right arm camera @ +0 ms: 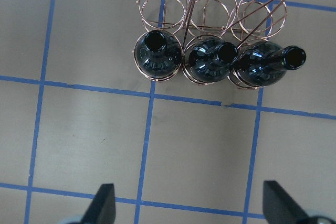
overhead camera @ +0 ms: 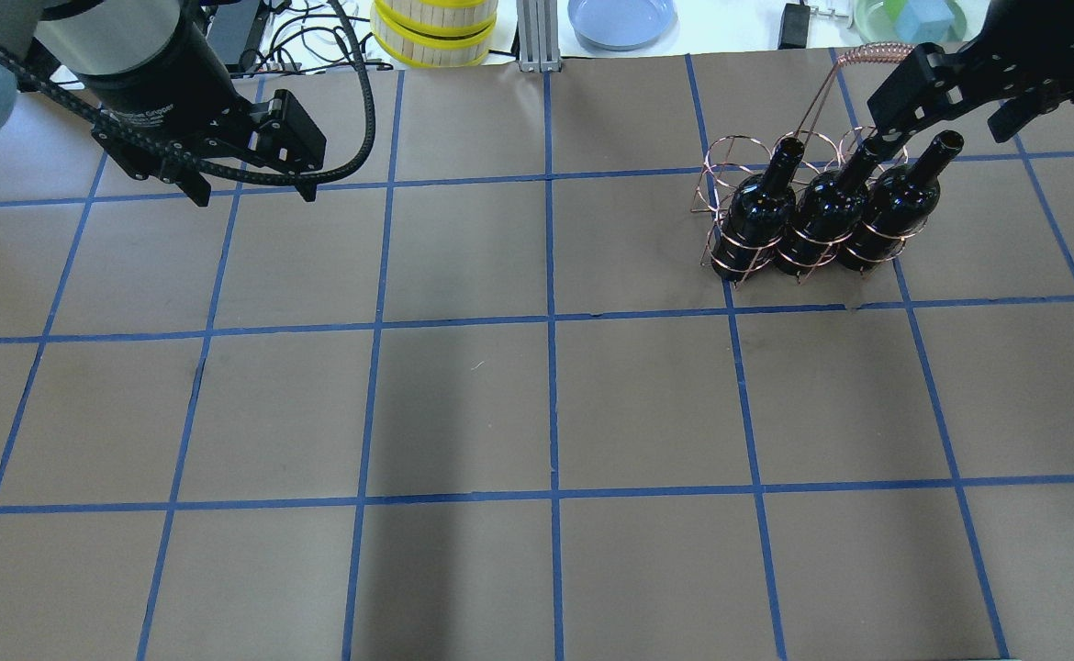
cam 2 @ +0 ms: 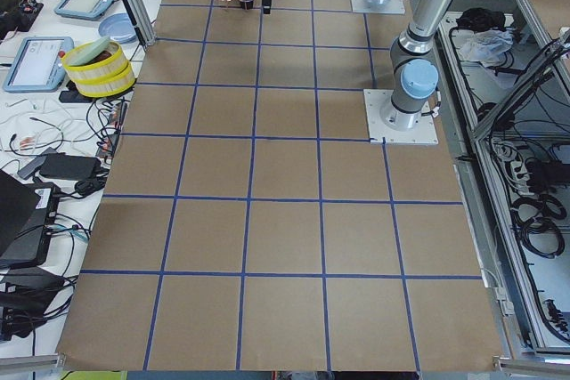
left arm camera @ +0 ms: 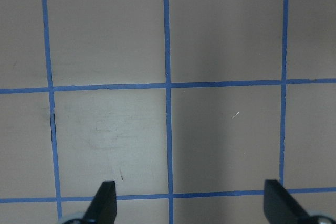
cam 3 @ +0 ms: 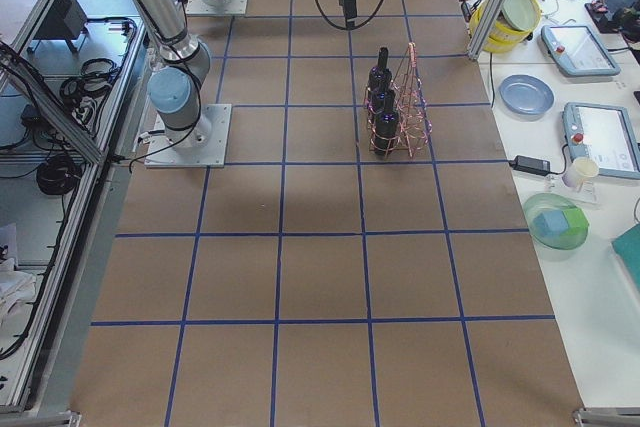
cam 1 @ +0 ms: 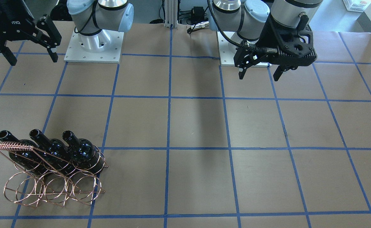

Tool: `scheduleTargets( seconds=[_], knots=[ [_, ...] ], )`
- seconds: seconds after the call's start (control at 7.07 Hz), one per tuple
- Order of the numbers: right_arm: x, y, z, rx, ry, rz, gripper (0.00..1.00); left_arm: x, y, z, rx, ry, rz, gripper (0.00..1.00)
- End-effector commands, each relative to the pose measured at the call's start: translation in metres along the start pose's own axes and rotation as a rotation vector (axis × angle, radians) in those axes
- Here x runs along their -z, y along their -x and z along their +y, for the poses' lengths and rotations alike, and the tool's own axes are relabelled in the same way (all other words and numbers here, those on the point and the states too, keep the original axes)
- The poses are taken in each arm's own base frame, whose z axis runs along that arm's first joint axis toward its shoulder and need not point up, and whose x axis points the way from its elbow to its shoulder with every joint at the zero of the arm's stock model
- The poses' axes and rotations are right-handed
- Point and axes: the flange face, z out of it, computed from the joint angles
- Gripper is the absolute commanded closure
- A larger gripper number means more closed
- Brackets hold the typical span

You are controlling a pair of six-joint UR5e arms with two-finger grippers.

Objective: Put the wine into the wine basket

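Three glossy black wine bottles (overhead camera: 757,207) (overhead camera: 817,216) (overhead camera: 895,197) stand side by side in one row of rings of the copper wire wine basket (overhead camera: 730,156), necks leaning. They also show in the front view (cam 1: 82,152) and in the right wrist view (right arm camera: 210,61). The basket's other row of rings (right arm camera: 163,3) is empty. My right gripper (overhead camera: 941,110) is open and empty, held high above the basket; its fingertips (right arm camera: 105,203) frame the table short of the bottles. My left gripper (overhead camera: 252,195) is open and empty above bare table on the far side (left arm camera: 191,203).
Both arm bases (cam 1: 93,41) (cam 1: 236,47) stand at the robot's edge of the table. Beyond the far edge lie stacked yellow-rimmed containers (overhead camera: 436,28), a blue plate (overhead camera: 620,18) and a green bowl (overhead camera: 913,14). Brown paper with a blue tape grid covers the table (overhead camera: 546,413).
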Motion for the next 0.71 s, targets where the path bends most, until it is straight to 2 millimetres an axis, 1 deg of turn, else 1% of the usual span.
scheduleTargets(
  seconds=[0.0,0.14,0.28,0.57],
  knots=[
    [-0.015,0.065,-0.006,-0.074,0.029,-0.004,0.0,0.0,0.0,0.0,0.0,-0.001,0.0,0.0],
    [-0.027,0.096,-0.008,-0.079,0.045,0.022,0.0,0.0,0.0,0.0,0.0,-0.001,-0.001,0.0],
    [-0.033,0.098,-0.013,-0.071,0.053,0.029,0.0,0.0,0.0,0.0,0.0,-0.001,-0.001,0.0],
    [-0.034,0.093,-0.014,-0.077,0.053,0.033,0.0,0.002,0.001,0.001,0.003,-0.006,-0.003,0.0]
  ],
)
